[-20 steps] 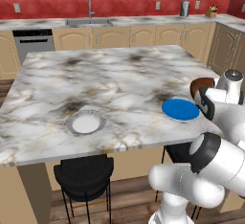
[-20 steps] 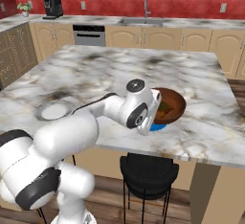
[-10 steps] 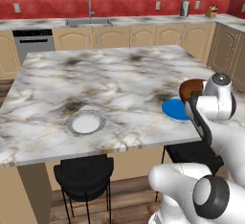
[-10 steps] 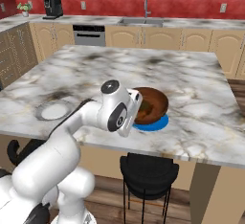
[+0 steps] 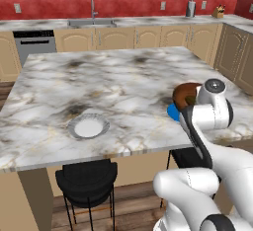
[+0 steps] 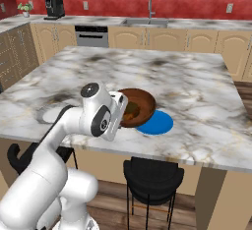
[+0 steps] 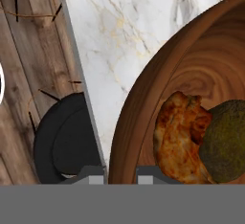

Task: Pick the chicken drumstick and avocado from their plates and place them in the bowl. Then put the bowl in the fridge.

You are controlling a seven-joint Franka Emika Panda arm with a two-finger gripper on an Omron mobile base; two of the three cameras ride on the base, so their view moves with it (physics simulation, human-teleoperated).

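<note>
So the whole picture holds still over the last second, which to me means the base is standing at the marble island (image 5: 99, 87) and only the arm and the bowl have moved. The wooden bowl (image 6: 140, 107) rides along with the arm: a second ago it sat further from the white plate, by the blue one (image 6: 156, 123), and now it's shifted toward the white plate, close to the island's front edge.

The gripper (image 7: 120, 174) is pinched tight on the bowl's rim, one tip each side of the wall in the hand view. Inside, the chicken drumstick (image 7: 178, 139) and avocado (image 7: 226, 139) lie touching each other, so the loading half looks finished.

The white plate (image 5: 88, 126) sits bare further along the island, and a black stool (image 7: 67, 141) shows below the edge.

My read: this is the carry stage now, bowl lifted or at least dragged off its spot, heading for the fridge. Can't tell from these views whether the bowl is clear of the blue plate or skimming it. A rim pinch on a wide bowl could tip, so slow turns seem wise.
</note>
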